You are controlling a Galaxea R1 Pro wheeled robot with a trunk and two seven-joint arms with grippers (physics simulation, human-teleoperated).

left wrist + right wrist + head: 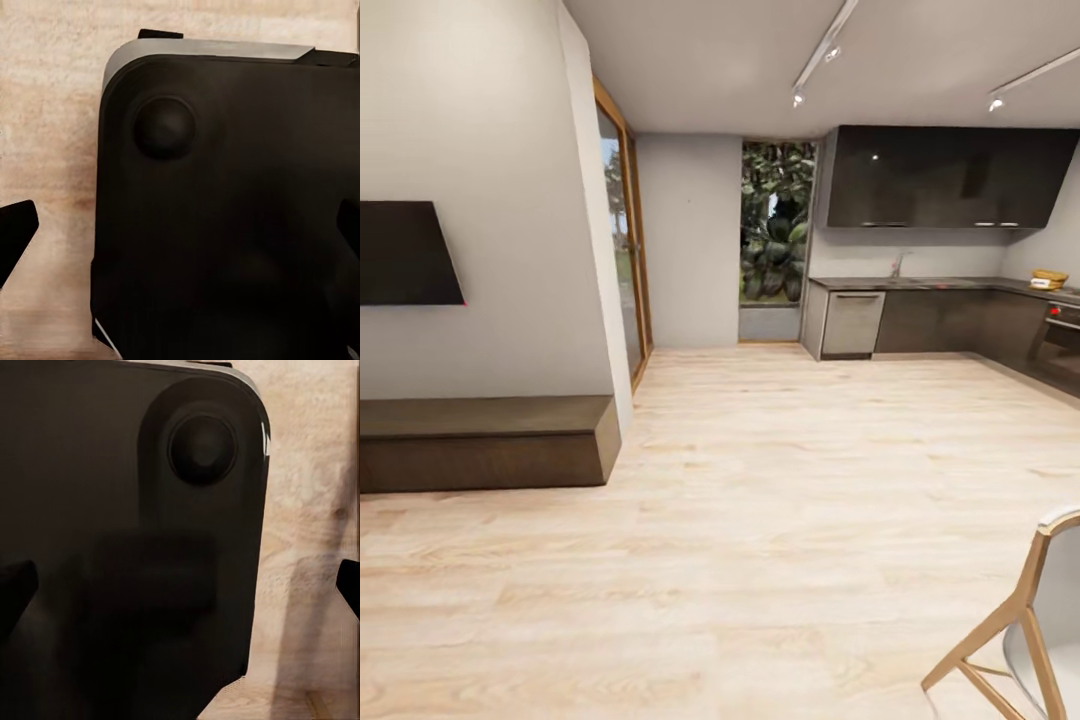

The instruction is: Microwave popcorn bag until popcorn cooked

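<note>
Far across the room, the grey countertop runs along dark kitchen cabinets. At its far right end sits a small tan-brown thing with a white patch, the popcorn bag, too small to read. The microwave is out of view. In the left wrist view my left gripper is open, its dark fingertips wide apart over my black base and the wooden floor. My right gripper is likewise open, with nothing between its fingertips.
Pale wooden floor stretches from me to the kitchen. A low dark bench and a wall screen are at the left. A wooden chair stands at the near right. A built-in oven sits below the counter's right end.
</note>
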